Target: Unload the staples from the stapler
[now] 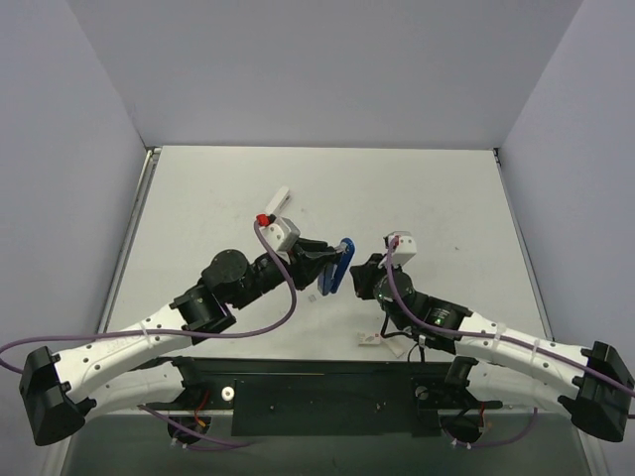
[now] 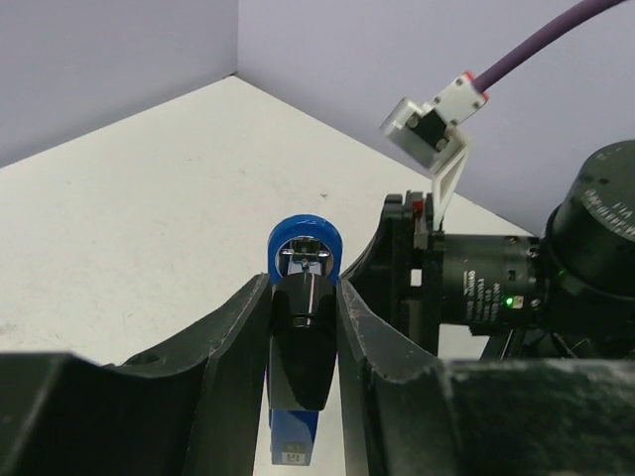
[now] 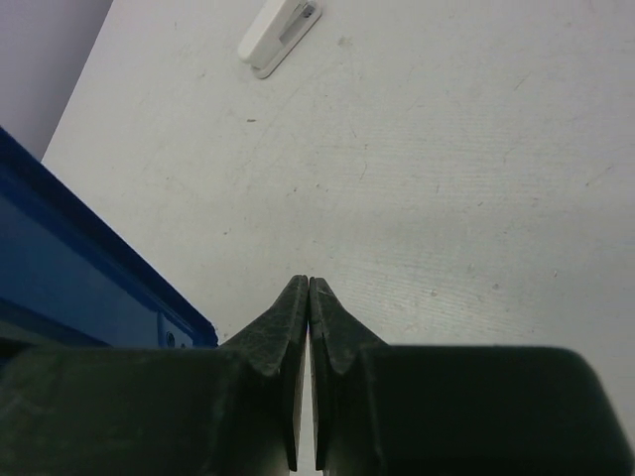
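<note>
My left gripper (image 1: pixel 329 260) is shut on a blue and black stapler (image 1: pixel 340 266) and holds it above the table near the middle. In the left wrist view the stapler (image 2: pixel 303 337) stands between both fingers, its metal front end pointing away. My right gripper (image 1: pixel 360 272) is just right of the stapler. Its tips (image 3: pixel 310 290) are pressed together with nothing visible between them, and the blue stapler body (image 3: pixel 79 288) is at their left. A tiny pale bit (image 1: pixel 314 297), perhaps a staple, lies on the table under the stapler. No other staples show clearly.
A white stapler (image 1: pixel 280 202) lies on the table beyond the left gripper and also shows in the right wrist view (image 3: pixel 278 35). A small white piece (image 1: pixel 372 340) lies by the right arm near the front edge. Grey walls enclose the table on three sides.
</note>
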Tool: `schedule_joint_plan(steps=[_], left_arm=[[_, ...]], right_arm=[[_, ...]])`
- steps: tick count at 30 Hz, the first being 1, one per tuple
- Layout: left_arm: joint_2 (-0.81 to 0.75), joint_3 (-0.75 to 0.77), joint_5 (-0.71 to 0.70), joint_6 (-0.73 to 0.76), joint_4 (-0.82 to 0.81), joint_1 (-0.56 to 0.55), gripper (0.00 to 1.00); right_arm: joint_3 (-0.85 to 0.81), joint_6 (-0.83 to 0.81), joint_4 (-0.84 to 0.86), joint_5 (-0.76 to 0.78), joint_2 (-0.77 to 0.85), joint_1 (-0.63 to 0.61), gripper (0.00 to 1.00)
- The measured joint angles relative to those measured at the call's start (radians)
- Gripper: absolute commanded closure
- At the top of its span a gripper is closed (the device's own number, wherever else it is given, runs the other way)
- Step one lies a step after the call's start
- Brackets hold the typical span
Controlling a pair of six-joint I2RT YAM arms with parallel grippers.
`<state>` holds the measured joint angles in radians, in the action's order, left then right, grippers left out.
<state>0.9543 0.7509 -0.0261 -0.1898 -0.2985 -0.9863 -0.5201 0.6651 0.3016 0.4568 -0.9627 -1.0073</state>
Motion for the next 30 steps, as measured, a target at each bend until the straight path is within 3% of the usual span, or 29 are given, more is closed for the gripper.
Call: schedule_joint_plan(steps=[14, 29, 30], left_arm=[[0.014, 0.068, 0.025, 0.014, -0.006, 0.000, 1.00], [0.022, 0.076, 0.053, 0.012, 0.068, 0.000, 1.00], [0.024, 0.076, 0.053, 0.012, 0.079, 0.000, 0.91]], right_arm=[[-0.123, -0.097, -0.187, 0.031, 0.294, 0.001, 1.00], [-0.161, -0.121, -0.280, -0.019, 0.315, 0.001, 1.00], [-0.161, -0.121, -0.285, -0.019, 0.314, 0.001, 1.00]])
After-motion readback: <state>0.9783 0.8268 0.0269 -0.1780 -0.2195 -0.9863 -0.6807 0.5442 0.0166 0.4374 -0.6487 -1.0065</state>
